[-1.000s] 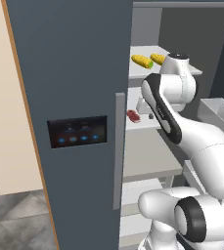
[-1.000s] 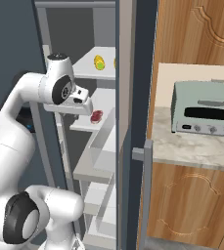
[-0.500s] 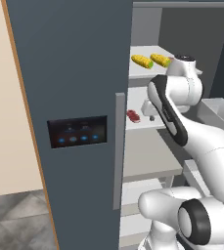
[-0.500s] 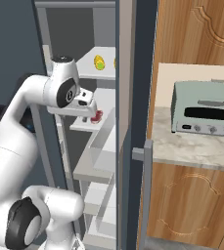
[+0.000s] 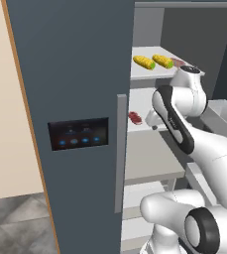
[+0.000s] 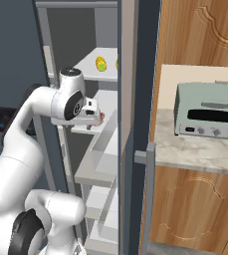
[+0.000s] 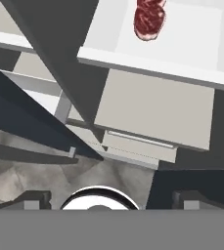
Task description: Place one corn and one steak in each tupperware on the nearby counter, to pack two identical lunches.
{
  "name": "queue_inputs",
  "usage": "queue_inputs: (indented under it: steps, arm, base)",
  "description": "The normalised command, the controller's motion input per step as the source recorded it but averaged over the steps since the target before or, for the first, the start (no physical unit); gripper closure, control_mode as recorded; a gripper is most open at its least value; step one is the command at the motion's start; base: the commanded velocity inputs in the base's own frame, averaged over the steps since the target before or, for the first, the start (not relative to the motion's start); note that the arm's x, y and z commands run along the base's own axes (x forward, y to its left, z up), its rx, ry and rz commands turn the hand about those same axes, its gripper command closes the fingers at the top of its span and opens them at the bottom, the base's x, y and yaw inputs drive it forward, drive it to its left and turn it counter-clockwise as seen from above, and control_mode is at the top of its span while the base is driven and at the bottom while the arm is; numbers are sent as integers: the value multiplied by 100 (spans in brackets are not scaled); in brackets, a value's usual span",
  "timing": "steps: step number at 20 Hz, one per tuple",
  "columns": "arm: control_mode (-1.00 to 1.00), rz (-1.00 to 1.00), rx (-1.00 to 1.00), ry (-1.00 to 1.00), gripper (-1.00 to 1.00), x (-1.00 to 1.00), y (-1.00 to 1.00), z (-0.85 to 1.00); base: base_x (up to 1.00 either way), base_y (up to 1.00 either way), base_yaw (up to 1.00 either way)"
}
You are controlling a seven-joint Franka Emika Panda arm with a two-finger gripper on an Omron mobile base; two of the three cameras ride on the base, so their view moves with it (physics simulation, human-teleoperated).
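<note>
Nearest the base, at about 5 o'clock in the left base view, the white arm rises and bends toward the open fridge, its gripper [image 5: 149,119] held level with the middle shelf [image 5: 140,130]. Its tips stand wide apart: the hand view shows them at the bottom, one toward each corner, and both base views show the hand only from the side. Just beyond it, at about 9 o'clock from the hand in the left base view, a steak [image 5: 134,117] lies flat on that white shelf; the hand view shows the steak [image 7: 149,17] at 12 o'clock, apart from the tips. Farther up, toward 1 o'clock, two corn cobs [image 5: 144,62] rest side by side on the upper shelf, with another reddish piece behind them, likely the second steak. Beside the fridge in the right base view, the counter [image 6: 200,154] carries a pale-green toaster oven [image 6: 208,110]. Judging by this, the first pick is in hand: the next move calls for advancing the hand over the meat, lowering, and closing on it.
</note>
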Motion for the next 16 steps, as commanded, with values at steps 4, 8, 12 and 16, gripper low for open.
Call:
queue_inputs:
  steps: [4, 8, 12, 16]
  arm:
    - [-100, 12, 0, -8, -100, 16, -3, -30]
    - [-100, 11, 2, -2, -100, 25, -9, -15]
    - [-100, 11, 4, -2, -100, 38, -8, -12]
    - [-100, 9, 2, -6, -100, 43, 0, -8]
  base:
    - [0, 0, 0]
    - [0, 0, 0]
    - [0, 0, 0]
    - [0, 0, 0]
